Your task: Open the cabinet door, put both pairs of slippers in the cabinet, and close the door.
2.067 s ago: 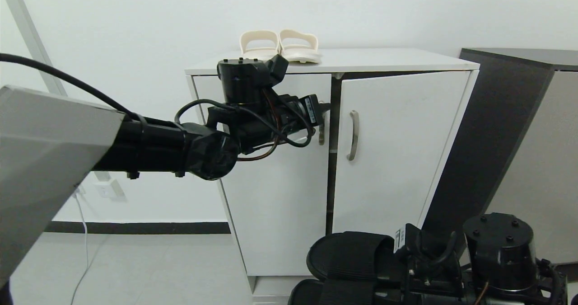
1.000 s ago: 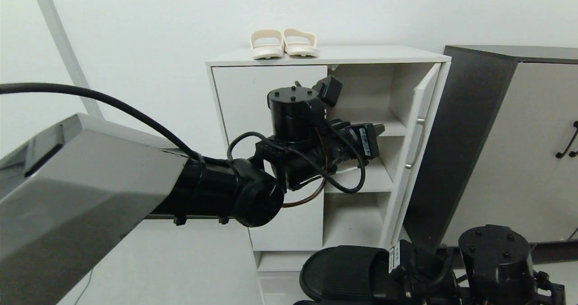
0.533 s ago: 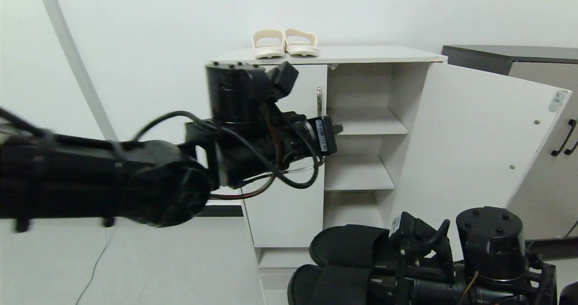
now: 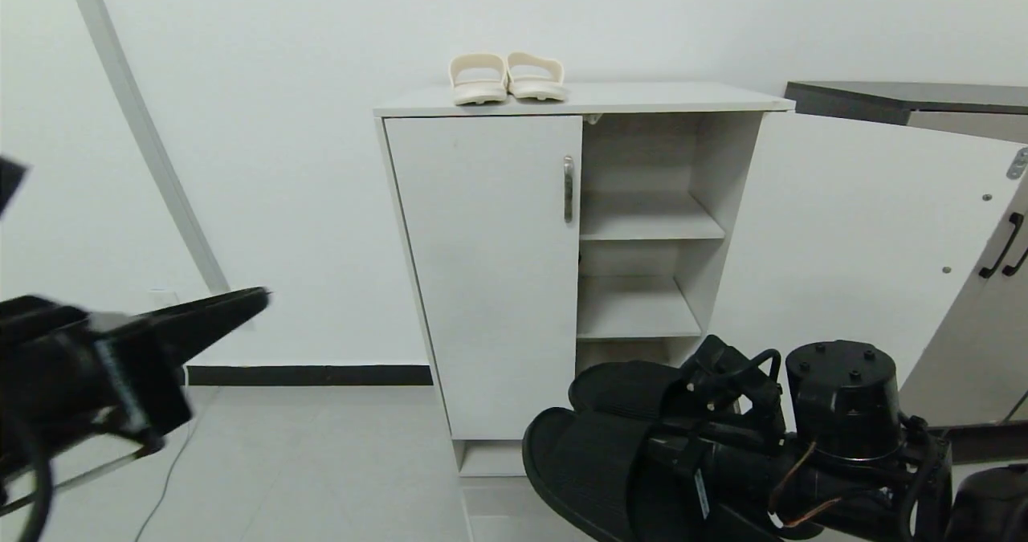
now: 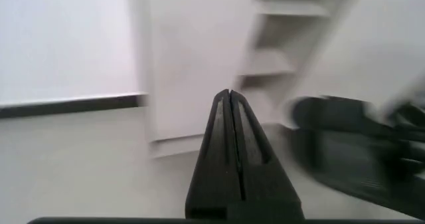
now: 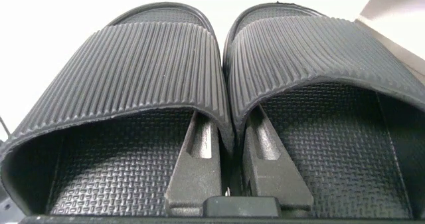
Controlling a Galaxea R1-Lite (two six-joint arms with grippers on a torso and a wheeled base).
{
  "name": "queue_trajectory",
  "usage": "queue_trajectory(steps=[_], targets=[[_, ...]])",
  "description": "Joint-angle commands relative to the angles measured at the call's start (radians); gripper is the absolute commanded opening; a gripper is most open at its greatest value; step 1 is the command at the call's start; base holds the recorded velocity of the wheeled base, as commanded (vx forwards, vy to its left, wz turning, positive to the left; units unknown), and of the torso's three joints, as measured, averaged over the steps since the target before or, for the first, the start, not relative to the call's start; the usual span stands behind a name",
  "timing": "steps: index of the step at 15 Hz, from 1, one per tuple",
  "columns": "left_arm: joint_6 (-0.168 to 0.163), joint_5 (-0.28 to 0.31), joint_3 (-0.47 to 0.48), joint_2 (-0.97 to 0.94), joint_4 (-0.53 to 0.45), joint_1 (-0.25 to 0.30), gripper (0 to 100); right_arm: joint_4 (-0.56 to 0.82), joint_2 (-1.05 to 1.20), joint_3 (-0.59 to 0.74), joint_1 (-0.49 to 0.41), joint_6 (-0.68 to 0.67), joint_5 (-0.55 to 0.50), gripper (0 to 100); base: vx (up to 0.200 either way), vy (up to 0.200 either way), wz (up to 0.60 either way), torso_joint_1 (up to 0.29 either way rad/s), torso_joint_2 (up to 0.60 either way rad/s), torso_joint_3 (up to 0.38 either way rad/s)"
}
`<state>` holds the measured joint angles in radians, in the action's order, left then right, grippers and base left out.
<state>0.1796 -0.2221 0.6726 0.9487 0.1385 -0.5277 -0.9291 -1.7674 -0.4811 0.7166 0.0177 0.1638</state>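
Two pairs of slippers were in play. The black slippers [image 4: 610, 454] hung in the right end effector [image 6: 234, 161], low in front of the cabinet [image 4: 482, 349]. One finger sat inside each shoe, and the adjoining side walls were pinched between them. The cream slippers [image 4: 506, 78] sat side by side on the cabinet's top. The right-hand door [image 4: 843, 245] stood swung wide and the left-hand door [image 4: 490, 229] was shut. The shelves [image 4: 642, 217] behind the open door looked bare. Off to the left and low, the left end effector [image 5: 230, 127] had its fingers pressed together on nothing. To my eye the opening was done and loading was in hand. The next move called for lifting the black pair forward onto a shelf, clear of its edge.
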Motion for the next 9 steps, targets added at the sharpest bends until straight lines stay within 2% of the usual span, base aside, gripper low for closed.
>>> queue_trajectory(steps=[1,2,3,4,5,6,8,9], targets=[[-0.038,-0.112,-0.22,-0.373,-0.051,0.229,0,0.0,-0.006,-0.002,-0.002,-0.001,-0.004,0,0.0,0.0,0.0,0.0,0.0,0.0],[-0.046,-0.141,-0.309,-0.467,-0.051,0.313,0,0.0,-0.007,-0.001,-0.002,-0.001,-0.01,0,0.0,0.0,0.0,0.0,0.0,0.0],[-0.046,-0.151,-0.349,-0.508,-0.051,0.344,0,0.0,-0.007,-0.001,-0.002,-0.001,-0.01,0,0.0,0.0,0.0,0.0,0.0,0.0],[-0.06,-0.155,-0.455,-0.619,-0.051,0.411,0,0.0,-0.007,-0.001,-0.002,-0.001,-0.01,0,0.0,0.0,0.0,0.0,0.0,0.0],[-0.075,-0.155,-0.515,-0.683,-0.051,0.433,0,0.0,-0.006,0.002,-0.002,0.001,-0.012,0,0.0,0.0,0.0,0.0,0.0,0.0],[-0.095,-0.157,-0.55,-0.729,-0.051,0.446,0,0.0,-0.004,0.004,-0.003,0.001,-0.012,0,0.0,0.0,0.0,0.0,0.0,0.0],[-0.13,-0.152,-0.608,-0.837,-0.053,0.555,0,0.0,-0.006,0.006,-0.003,0.002,-0.015,0,0.0,0.0,0.0,0.0,0.0,0.0],[-0.164,-0.144,-0.634,-0.867,-0.05,0.594,0,0.0,-0.01,0.006,-0.003,0.005,-0.026,0,0.0,0.0,0.0,0.0,0.0,0.0]])
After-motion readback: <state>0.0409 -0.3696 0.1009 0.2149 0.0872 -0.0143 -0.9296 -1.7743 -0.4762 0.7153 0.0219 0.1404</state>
